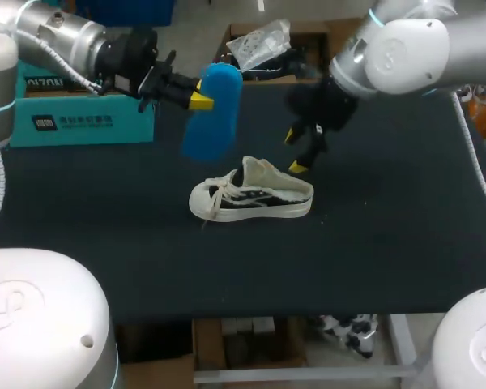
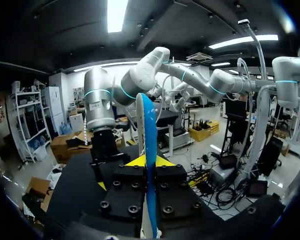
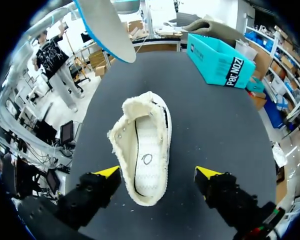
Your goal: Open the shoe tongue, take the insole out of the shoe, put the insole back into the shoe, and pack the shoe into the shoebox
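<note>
Insole [image 1: 212, 112] hangs clamped in left gripper [image 1: 201, 99], at eleven o'clock from shoe [image 1: 251, 199]; right gripper [image 1: 294, 151] spread, seemingly above heel.

Blue insole [image 1: 213, 113] aloft; white shoe [image 1: 251, 201] upright mid-table; teal shoebox [image 1: 89, 127] far left

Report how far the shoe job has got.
Done: the white canvas shoe lies spread open, and the blue foam insole is out. In hand: the left gripper holds the insole in the air; the right gripper hangs open above the shoe. Left: reinsert the insole, then pack the shoe into the teal cardboard shoebox.
</note>
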{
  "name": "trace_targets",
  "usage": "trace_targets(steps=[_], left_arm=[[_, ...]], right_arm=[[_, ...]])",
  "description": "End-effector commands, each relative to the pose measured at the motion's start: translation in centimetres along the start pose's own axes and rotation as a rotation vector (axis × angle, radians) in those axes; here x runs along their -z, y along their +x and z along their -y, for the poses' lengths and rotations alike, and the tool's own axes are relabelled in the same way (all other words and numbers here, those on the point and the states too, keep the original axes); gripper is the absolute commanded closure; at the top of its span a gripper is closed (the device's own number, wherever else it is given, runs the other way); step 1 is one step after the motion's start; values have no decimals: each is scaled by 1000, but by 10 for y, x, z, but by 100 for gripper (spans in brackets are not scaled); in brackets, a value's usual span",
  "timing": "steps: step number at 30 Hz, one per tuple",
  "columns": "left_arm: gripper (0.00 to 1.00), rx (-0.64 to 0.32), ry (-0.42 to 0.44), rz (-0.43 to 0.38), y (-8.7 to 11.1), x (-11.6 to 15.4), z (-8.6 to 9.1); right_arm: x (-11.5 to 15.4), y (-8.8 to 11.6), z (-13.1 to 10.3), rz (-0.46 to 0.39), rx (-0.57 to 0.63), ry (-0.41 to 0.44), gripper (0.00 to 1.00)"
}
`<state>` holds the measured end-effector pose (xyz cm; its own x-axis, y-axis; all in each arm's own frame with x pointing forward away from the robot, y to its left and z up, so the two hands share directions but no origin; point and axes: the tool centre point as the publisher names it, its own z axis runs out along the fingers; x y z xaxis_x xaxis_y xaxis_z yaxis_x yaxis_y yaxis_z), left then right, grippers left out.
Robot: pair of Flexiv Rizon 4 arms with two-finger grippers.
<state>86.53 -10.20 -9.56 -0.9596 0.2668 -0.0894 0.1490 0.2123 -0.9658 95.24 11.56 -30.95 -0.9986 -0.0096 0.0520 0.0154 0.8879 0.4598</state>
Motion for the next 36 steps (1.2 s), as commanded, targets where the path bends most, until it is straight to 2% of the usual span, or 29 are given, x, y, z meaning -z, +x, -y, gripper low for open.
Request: trace_targets(steps=[1,12,13,15,17,19,23,28,32,36], left_arm=[[100,68,23,183,29,36,-15],[100,68,23,183,29,36,-15],[100,80,33,181,29,42,-20],[100,82,77,253,36,55,-31],[100,87,114,302,32,78,-32],[100,86,124,375,35,90,-36],[100,97,172,449,41,105,-43],[100,144,198,478,38,115,-46],[100,146,198,485,38,118,-47],[100,148,190,488,39,117,-47]], right_arm=[[-7,-5,-8,-30,-3,165,0],[-13,0,-21,-35,12,218,0],[-15,0,-22,-39,12,225,0],[-18,0,-26,-48,13,244,0],[-22,0,-30,-48,15,254,0],[-25,-1,-32,-45,18,269,0],[-31,-1,-36,-41,23,282,0],[-37,-1,-40,-31,10,316,0],[-45,-2,-37,-12,-25,360,0],[-53,-6,-31,-3,-59,383,6]])
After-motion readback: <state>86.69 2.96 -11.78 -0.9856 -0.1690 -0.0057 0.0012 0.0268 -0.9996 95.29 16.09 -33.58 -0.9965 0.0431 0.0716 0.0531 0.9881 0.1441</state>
